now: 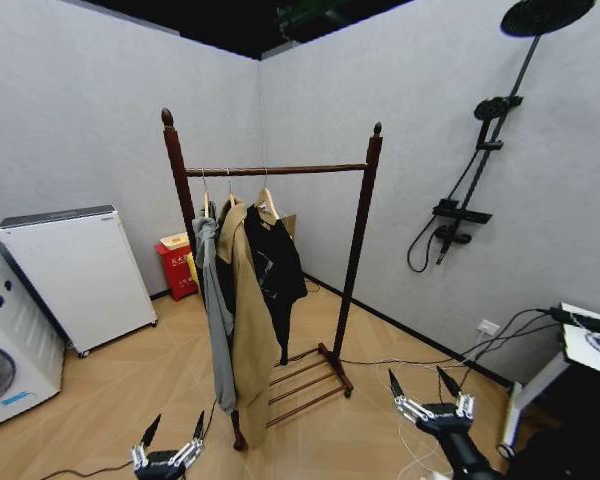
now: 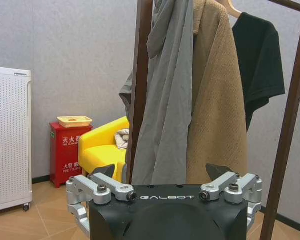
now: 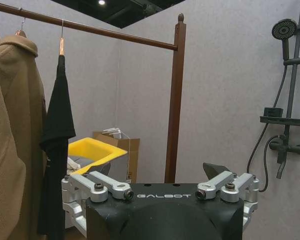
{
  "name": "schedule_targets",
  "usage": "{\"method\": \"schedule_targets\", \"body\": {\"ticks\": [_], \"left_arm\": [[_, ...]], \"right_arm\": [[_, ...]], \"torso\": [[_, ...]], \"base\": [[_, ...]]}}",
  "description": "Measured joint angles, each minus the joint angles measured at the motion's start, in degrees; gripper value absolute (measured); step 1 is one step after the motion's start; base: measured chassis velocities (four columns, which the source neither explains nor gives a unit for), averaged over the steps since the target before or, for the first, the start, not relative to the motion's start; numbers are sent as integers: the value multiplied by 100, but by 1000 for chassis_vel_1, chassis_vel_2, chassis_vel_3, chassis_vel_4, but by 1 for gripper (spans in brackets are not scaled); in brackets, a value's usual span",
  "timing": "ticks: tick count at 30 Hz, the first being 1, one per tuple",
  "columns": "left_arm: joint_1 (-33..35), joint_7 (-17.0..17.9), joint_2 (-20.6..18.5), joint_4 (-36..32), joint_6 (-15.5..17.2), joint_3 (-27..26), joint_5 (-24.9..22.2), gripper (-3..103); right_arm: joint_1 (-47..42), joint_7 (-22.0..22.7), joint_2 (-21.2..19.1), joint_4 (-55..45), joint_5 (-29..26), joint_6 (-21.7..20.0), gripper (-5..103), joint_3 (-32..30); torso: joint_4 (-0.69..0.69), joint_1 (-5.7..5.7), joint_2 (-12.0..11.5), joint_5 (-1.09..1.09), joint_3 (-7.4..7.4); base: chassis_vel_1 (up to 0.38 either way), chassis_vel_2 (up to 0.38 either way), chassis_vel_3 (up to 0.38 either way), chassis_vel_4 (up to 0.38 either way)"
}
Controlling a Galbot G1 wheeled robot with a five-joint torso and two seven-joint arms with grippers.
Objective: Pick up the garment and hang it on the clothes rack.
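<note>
1. From the head camera I see the clothes rack (image 1: 357, 215) standing at about 12 o'clock from me, on the wooden floor near the room's corner.
2. The garment (image 1: 273, 262) hangs on the rack's horizontal bar by its light wooden hanger, with the long tan coat (image 1: 248, 310) just beside it at its 9 o'clock and the grey jacket (image 1: 214, 300) beyond that.
3. My left gripper (image 1: 171, 433) sits low at roughly 7 o'clock in the head view, fingers spread, holding nothing, well apart from the rack.
4. My right gripper (image 1: 427, 387) is low at about 5 o'clock, fingers likewise spread and empty, well in front of the rack and not touching it.
5. A black shower stand (image 1: 480, 150) is mounted on the wall at 2 o'clock.
</note>
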State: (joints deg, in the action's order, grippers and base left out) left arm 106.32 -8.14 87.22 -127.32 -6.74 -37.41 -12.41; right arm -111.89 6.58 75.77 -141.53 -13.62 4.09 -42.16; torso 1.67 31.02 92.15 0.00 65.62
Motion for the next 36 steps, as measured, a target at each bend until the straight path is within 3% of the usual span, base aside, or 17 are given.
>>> {"method": "schedule_targets", "body": {"ticks": [36], "left_arm": [[0,0,0,0,0,0,0,100]], "right_arm": [[92,3,-15,34,-41,-40,100,28]], "torso": [[0,0,0,0,0]], "base": [[-44,-44,-40,-41]]}}
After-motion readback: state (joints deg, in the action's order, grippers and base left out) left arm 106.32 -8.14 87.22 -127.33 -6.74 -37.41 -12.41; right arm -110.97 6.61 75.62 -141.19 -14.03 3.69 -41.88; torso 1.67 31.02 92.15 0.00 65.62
